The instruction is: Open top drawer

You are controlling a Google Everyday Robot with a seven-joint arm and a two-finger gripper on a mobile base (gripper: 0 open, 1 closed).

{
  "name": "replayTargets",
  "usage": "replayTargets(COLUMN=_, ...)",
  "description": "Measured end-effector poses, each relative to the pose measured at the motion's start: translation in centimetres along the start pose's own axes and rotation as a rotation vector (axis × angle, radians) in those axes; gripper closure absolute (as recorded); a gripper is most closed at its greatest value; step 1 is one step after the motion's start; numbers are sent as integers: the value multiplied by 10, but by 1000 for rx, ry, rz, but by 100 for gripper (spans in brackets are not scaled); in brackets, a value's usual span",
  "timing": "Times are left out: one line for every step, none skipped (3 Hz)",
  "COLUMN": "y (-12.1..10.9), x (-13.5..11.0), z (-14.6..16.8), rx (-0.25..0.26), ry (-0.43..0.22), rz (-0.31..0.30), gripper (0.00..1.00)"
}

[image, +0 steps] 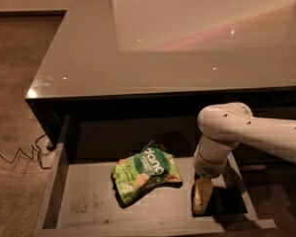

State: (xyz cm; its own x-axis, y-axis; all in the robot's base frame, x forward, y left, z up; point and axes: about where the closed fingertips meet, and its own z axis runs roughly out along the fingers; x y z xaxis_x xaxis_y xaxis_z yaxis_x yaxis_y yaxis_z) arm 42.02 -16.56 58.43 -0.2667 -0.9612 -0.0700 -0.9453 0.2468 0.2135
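Note:
The top drawer [74,201] stands pulled out from under the glossy grey cabinet top [187,38], showing its scuffed grey floor and side walls. Its front panel runs along the bottom edge of the view; the handle is out of view. A green snack bag [145,174] lies on the drawer floor near the middle. My white arm [251,132] comes in from the right and bends down into the drawer. My gripper [201,197] hangs at the drawer's right front, just behind the front panel, to the right of the bag and apart from it.
A brown floor [15,83] lies to the left of the cabinet. A thin black cable [17,157] and a small white plug [47,159] lie on the floor beside the drawer's left wall.

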Motion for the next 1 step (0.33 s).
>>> replayTargets(y=0, x=0, z=0, rx=0, ry=0, rz=0, gripper=0)
